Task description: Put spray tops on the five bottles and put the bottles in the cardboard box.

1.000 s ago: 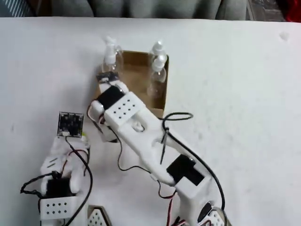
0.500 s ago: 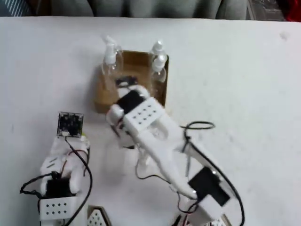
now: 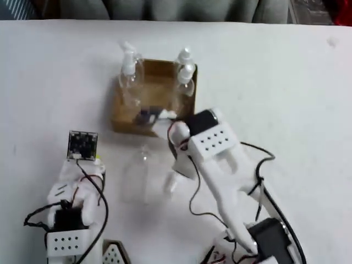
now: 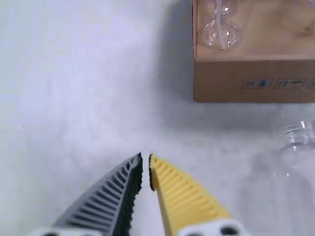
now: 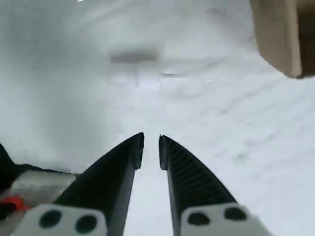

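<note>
The white worktop (image 3: 286,82) carries everything, and my right arm (image 3: 220,159) slants across it from the near edge towards the cardboard box (image 3: 132,125). The box sits open side up, well out from my shoulders. Four clear bottles stand upright inside it, long axes vertical, each with a white spray top pointing up. Two bottles are at the left side, and the other two (image 3: 186,77) are pressed together in the far right corner. From my left wrist I see round clear bottle bases (image 4: 224,29) on the brown floor of the box, just behind its near wall. A fifth bottle (image 3: 138,173) lies on its side on the worktop, just in front of the box and between my two arms. Its long axis runs towards the box, and its open neck (image 4: 300,130) has no top on it and points at the near wall. A small white piece (image 3: 171,182) lies just beside this loose bottle; I cannot tell what it is. My right fingers (image 5: 135,145) hang over bare worktop by a corner of the box, drawn nearly together with only a thin gap and nothing between them. My left fingers (image 4: 138,164), one grey and one yellow, are closed tip to tip on nothing, low over the worktop and aimed towards the box, with the loose bottle off to their side.
</note>
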`<state>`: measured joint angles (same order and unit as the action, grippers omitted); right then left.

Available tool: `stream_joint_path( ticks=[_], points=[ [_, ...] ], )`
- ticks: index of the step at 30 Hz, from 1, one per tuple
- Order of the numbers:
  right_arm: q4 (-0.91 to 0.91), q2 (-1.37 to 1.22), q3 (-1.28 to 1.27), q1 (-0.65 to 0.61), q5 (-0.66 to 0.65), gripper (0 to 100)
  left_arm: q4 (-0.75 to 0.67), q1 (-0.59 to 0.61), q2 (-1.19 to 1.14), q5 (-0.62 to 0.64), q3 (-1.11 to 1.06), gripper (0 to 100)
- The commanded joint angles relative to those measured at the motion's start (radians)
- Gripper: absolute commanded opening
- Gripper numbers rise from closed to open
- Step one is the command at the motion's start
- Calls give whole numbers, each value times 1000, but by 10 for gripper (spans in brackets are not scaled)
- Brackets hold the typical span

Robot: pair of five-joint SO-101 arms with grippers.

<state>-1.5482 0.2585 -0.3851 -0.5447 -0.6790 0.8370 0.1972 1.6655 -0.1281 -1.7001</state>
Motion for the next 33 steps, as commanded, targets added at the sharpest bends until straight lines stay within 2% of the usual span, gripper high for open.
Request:
stream_joint_path(
  ticks=[1, 8, 16, 20, 28, 33],
  points=[
    [18, 90, -58, 7, -232, 18, -26, 8, 21, 12, 2, 21],
    [90, 108, -203, -19, -488, 44, -26, 8, 21, 12, 2, 21],
    [259, 107, -324, -67, -517, 214, -26, 8, 21, 12, 2, 21],
    [278, 107, -356, -111, -690, 276, -26, 8, 21, 12, 2, 21],
    [314, 99, -342, -136, -821, 314, -26, 8, 21, 12, 2, 21],
    [383, -30, -341, -130, -827, 313, -28, 8, 21, 12, 2, 21]
  ],
)
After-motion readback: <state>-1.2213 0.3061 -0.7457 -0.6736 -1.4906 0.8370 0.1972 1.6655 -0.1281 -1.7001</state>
